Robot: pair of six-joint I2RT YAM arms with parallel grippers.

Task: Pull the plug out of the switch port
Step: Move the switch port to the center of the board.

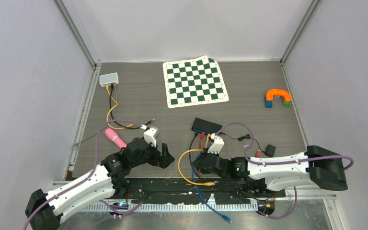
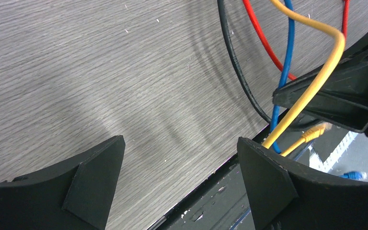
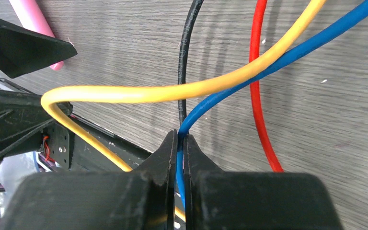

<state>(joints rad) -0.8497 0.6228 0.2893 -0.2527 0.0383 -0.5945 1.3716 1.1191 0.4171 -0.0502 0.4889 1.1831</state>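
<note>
The black switch (image 1: 206,125) lies mid-table with black, red, yellow and blue cables leaving its near side; their plugs there are too small to tell apart. My right gripper (image 3: 180,136) is shut on the blue cable (image 3: 268,57) just in front of the switch, the cable pinched between both fingertips. The yellow cable (image 3: 172,91) loops across above the jaws, with the black cable (image 3: 184,57) and red cable (image 3: 255,72) behind. In the top view the right gripper (image 1: 199,165) sits near the table's front edge. My left gripper (image 2: 179,143) hangs open over bare table, to the left of the cables.
A chessboard mat (image 1: 195,81) lies at the back, a white box (image 1: 109,79) with cables at the back left, and a pink object (image 1: 115,137) beside the left arm. Coloured blocks (image 1: 278,97) sit far right. The blue cable's free plug (image 1: 226,219) hangs past the front edge.
</note>
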